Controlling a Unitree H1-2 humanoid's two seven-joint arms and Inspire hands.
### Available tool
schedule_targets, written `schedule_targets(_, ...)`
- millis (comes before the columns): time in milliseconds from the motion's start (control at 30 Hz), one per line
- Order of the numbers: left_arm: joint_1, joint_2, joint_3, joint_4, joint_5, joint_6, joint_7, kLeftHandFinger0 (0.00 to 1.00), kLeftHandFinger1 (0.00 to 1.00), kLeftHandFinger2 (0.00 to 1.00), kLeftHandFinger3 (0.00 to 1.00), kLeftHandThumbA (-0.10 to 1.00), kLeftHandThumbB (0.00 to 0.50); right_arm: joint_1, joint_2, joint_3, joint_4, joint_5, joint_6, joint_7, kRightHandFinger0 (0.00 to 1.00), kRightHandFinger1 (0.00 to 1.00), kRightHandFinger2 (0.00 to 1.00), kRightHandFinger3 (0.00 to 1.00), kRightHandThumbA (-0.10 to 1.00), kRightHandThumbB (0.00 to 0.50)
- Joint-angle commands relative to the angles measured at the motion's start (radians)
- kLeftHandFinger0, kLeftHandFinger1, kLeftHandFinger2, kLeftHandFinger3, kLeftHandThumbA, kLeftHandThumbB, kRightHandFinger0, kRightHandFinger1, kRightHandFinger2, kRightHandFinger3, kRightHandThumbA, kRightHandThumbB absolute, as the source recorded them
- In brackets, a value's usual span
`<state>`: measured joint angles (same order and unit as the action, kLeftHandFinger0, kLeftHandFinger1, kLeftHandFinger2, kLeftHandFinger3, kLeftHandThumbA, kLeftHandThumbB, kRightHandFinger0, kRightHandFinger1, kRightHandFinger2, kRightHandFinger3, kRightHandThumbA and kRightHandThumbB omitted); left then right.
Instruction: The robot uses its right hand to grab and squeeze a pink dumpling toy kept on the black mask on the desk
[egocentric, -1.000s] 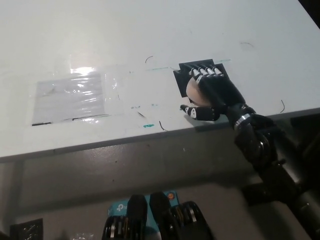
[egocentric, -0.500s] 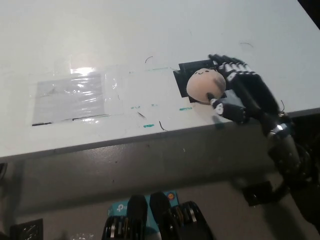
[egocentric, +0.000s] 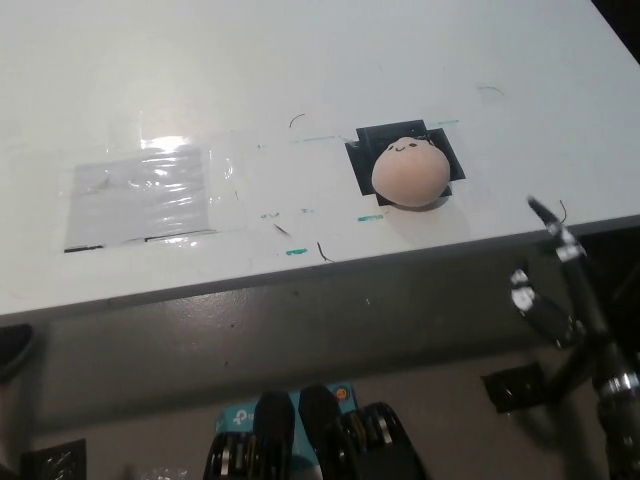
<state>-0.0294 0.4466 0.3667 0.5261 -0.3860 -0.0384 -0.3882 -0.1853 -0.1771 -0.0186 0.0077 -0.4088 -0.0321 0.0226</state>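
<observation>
- The pink dumpling toy (egocentric: 409, 172) sits on the black mask (egocentric: 372, 160), near the desk's (egocentric: 300, 70) front edge and towards its right end.
- The toy overlaps the front margin of the mask; a small drawn face shows on its far side. Nothing touches it.
- The right hand (egocentric: 560, 285) is mostly off the desk, below and beyond the front edge near the front right corner, well apart from the toy.
- The right hand holds nothing. Its fingers (egocentric: 545, 215) are spread and extended; one fingertip reaches past the line of the desk's front edge.
- The left hand does not appear in the head view.
- A transparent plastic sheet (egocentric: 145, 195) lies flat on the left half of the desk, near the front edge, with glare on its far part.
- Short teal tape marks (egocentric: 297, 252) and thin dark pen strokes lie on the desk surface between the plastic sheet and the mask.
</observation>
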Motion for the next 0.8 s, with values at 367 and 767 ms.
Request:
schedule_targets(367,0.001,0.022,0.002,-0.012,-0.010,-0.039,-0.022,0.00,0.00,0.00,0.00,0.98,0.500,0.051,0.079,-0.159,0.148,0.381,-0.109,0.005,0.44,0.55,0.69,0.85,0.12,0.197)
schedule_targets(767,-0.004,0.018,-0.004,0.002,-0.002,-0.050,-0.015,0.00,0.00,0.00,0.00,0.98,0.500,0.053,0.103,-0.163,0.148,0.432,0.015,0.014,0.33,0.48,0.60,0.75,0.17,0.191)
